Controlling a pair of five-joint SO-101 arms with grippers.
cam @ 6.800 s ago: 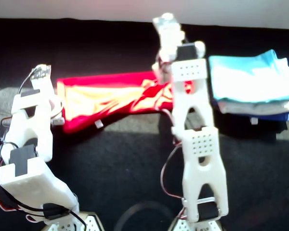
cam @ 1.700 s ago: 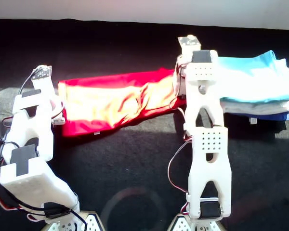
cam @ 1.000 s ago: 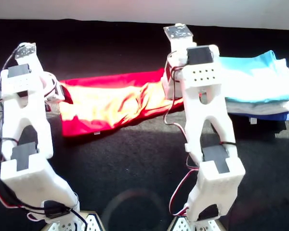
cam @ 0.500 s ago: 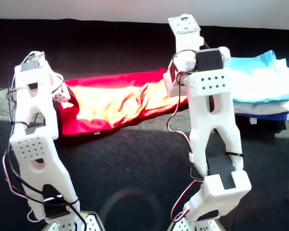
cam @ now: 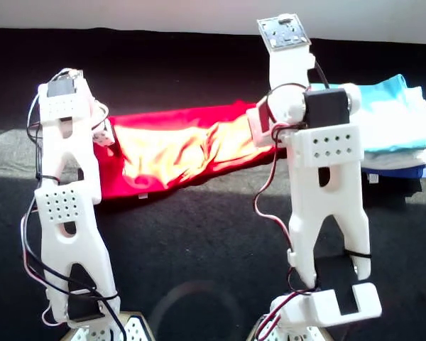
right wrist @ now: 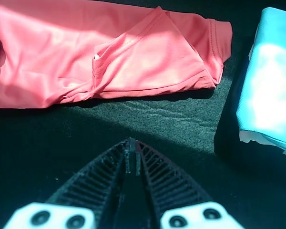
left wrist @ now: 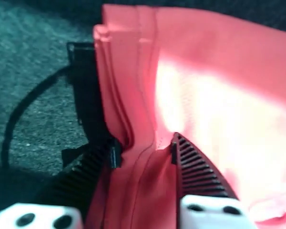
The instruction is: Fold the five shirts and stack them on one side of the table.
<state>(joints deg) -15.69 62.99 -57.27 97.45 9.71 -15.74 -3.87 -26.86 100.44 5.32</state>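
The last fold is judged to be in hand: the red shirt (cam: 177, 153), spread on the desk (cam: 199, 241) beside the folded stack (cam: 390, 128), is being clamped at its outer end by the left jaws, while the right jaws, closed on nothing, must be opened to grip the end nearest the stack.

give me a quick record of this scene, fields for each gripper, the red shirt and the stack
left gripper: closing on the edge of the red shirt
right gripper: shut, holding nothing, over the dark table near the shirt's other end
red shirt: lying lengthwise on the table, rumpled, apart from the stack
stack: folded shirts on the table's right side, turquoise shirt on top
task state: red shirt not yet folded or stacked
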